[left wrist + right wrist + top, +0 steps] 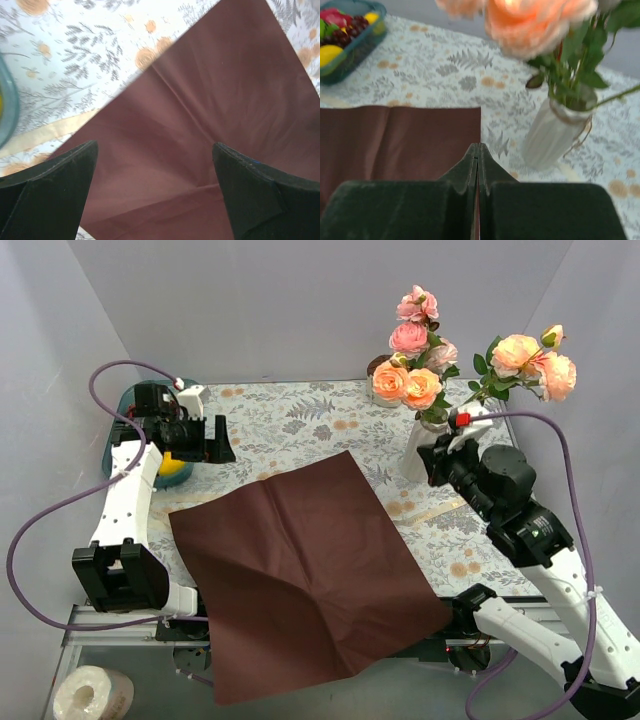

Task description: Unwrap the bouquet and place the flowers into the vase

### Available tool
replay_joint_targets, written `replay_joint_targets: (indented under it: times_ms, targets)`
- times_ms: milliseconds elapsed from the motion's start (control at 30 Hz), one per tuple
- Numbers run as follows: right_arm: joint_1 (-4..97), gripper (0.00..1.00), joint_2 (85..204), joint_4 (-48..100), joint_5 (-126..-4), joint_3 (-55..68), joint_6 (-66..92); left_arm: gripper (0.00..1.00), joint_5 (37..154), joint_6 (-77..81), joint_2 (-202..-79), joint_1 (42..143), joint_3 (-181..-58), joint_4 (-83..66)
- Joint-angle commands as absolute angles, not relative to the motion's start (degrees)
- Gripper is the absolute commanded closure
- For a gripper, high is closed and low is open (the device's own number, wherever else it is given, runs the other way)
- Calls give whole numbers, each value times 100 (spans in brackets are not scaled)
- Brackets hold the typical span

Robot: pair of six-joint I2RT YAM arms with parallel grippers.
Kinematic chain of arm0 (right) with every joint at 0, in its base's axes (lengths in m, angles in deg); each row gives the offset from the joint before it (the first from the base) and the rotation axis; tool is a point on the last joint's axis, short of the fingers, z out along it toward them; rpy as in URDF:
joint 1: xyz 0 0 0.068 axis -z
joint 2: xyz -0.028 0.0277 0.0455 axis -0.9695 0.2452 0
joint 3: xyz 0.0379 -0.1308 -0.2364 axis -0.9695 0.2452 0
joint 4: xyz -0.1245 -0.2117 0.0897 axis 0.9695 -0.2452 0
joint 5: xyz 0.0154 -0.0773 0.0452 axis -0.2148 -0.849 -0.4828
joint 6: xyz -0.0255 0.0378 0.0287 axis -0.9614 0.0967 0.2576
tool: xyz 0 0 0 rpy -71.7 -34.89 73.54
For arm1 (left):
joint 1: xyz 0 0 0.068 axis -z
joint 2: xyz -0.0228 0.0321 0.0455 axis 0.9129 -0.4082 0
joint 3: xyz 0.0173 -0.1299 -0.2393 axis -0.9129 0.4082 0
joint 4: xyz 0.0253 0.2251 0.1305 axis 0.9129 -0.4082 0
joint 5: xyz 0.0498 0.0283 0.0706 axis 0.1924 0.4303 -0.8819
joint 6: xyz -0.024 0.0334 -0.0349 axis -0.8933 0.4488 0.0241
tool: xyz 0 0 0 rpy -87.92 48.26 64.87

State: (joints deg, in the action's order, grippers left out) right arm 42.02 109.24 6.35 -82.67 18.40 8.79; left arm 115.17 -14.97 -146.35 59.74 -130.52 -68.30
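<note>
Flowers point(410, 360): pink + peach roses, all standing in the vase. One stem leans out to the right, its peach blooms well off to that side.
Vase point(555, 135): white, ribbed, upright on the far right of the table. Twine round the neck, green stems and leaves filling the mouth.
Wrap paper point(300, 570): dark maroon sheet, opened flat with creases showing. It covers the centre + near part of the table, and its near corner hangs over the near edge. No flowers on it.
Right gripper point(478, 147): fingers pressed tight together, nothing between them. It's raised, just on the near side of the vase, tips pointing toward the far edge of the paper. From above it overlaps the vase – can't tell if they touch.
Left gripper point(155, 150): fingers spread wide, holding nothing. It hangs over the far-left edge of the paper, apart from it.
Beige strip point(50, 132): lies on the cloth just left of the paper's edge – prob. the ribbon, but the view is too blurred to be sure.
Tablecloth point(300, 420): pale, grey leaf + orange flower print.
Fruit tub point(350, 35): teal, far left corner, w/ yellow, red and dark fruit inside.
Paper roll point(92, 695): white, below the table's near-left corner.
</note>
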Motion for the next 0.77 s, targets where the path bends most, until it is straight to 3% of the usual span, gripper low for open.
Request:
replay_joint_targets:
  times_ms: [0, 33, 67, 100, 133, 167, 333, 733]
  targets:
    - [4197, 99, 10278, 237, -8659, 2452, 1466, 2, 11018, -1704, -14235, 6239, -12610, -6495]
    - [4197, 99, 10286, 11, -8721, 2592, 1597, 2, 11018, -1713, -14261, 6239, -12575, -6486]
    - [4197, 87, 10373, -148, -8731, 2594, 1676, 2, 11036, -1765, -14279, 6231, -12496, -6469]
    - [4197, 65, 10487, -333, -8722, 2568, 1764, 2, 11036, -1792, -14297, 6239, -12460, -6442]
    - [4205, 27, 10775, -683, -8591, 2489, 1817, 2, 11053, -1809, -14314, 6239, -12434, -6434]
    - [4205, 19, 10926, -825, -8599, 2445, 2018, 2, 11062, -1836, -14358, 6239, -12373, -6425]
    - [4197, 8, 11472, -1345, -9073, 2356, 2793, 2, 11019, -1889, -14297, 6239, -12074, -6267]
    - [4205, 10, 11217, -976, -8600, 2787, 2478, 2, 10851, -1766, -14218, 6239, -11546, -5994]
